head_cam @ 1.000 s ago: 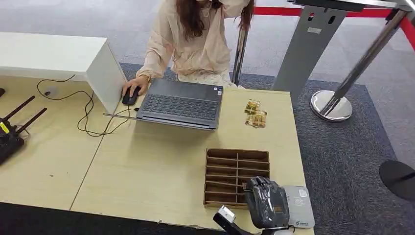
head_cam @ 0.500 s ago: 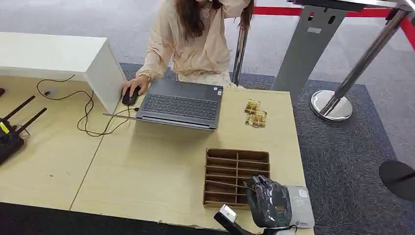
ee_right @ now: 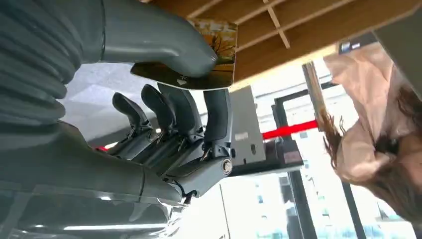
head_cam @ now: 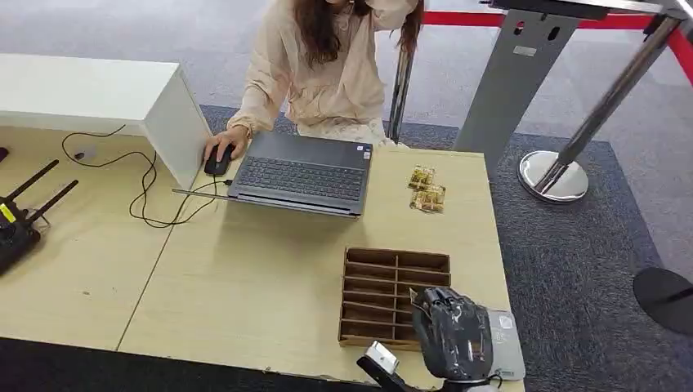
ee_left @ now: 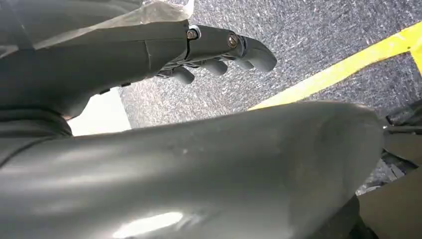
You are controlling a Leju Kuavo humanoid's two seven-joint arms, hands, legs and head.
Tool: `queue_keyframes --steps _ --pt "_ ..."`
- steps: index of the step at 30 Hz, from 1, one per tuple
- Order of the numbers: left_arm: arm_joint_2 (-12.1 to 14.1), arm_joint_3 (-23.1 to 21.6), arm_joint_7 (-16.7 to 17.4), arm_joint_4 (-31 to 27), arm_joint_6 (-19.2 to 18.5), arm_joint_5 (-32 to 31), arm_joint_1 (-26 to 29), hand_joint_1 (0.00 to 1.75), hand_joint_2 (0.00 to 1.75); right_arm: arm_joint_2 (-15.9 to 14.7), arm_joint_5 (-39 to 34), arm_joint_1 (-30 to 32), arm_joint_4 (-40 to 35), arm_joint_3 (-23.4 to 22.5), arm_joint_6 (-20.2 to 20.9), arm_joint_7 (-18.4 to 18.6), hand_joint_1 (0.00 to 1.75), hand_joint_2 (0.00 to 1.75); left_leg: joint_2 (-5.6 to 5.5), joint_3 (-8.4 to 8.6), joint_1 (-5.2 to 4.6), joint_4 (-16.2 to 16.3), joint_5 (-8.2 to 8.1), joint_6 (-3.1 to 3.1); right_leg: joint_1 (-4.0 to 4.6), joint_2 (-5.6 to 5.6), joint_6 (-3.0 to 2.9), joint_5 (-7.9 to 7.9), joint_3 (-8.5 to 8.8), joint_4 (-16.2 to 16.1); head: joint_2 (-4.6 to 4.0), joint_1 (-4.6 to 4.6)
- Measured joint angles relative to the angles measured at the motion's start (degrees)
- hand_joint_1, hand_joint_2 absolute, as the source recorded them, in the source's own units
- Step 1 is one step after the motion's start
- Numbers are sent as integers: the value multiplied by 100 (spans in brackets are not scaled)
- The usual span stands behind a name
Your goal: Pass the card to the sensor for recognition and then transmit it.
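**Card in my right hand, over the tray**

Right wrist view gives me the clearest read: my right hand [ee_right: 164,99] pinches the card [ee_right: 199,57] between thumb and fingers, the thumb pressed flat on its face. The card looks thin and stiff, printed in yellow and orange with a dark lower band. Holding it by one edge leaves most of the face bare, which I judge is what the sensor needs.

From the head view, that hand [head_cam: 455,335] sits partly over the wooden slotted tray [head_cam: 395,296], partly over the grey card reader [head_cam: 507,343] at the table's near corner. So the card is in the hand and near the reader; whether it touches I cannot tell.

My left hand [ee_left: 219,52] hangs over carpet, fingers loosely curled, holding nothing. Beyond the tray, a person [head_cam: 327,65] works at a laptop [head_cam: 302,173].
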Motion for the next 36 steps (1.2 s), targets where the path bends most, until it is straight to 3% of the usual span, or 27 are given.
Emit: queue_keyframes --steps 6,10,15,18,21,26,36 --pt "0 0 2 0 0 15 0 0 0 -35 215 13 -278 -85 31 0 155 175 0 0 0 0 0 0 0 0 0 0 -1 0 0 0" --pt "0 0 2 0 0 22 -1 0 0 -42 317 10 -477 -136 -22 0 175 175 0 0 0 0 0 0 0 0 0 0 0 0 0 0" --pt "0 0 -7 -2 31 81 -2 0 0 -33 26 -56 -737 -127 -665 -48 175 175 0 0 0 0 0 0 0 0 0 0 0 0 0 -2" --pt "-4 0 -37 -2 68 120 -3 0 0 72 -789 -98 -963 -148 -1033 -504 175 175 0 0 1 0 0 0 0 0 0 0 0 0 0 0" --pt "-7 0 -52 -2 68 120 -2 0 0 225 -1314 -90 -1089 -206 -1056 -1118 175 175 0 1 0 0 0 0 0 0 0 0 0 0 0 -2" --pt "-11 0 -83 -2 63 96 -1 0 0 426 -1897 -88 -1170 -311 -1056 -1815 175 175 0 -1 1 -1 0 0 1 0 0 0 0 0 0 -2" --pt "-11 -2 -177 -2 48 68 -5 0 0 634 -1842 -255 -1181 -315 -1056 -1947 175 175 0 -1 0 -1 0 0 0 0 0 0 1 0 0 0"
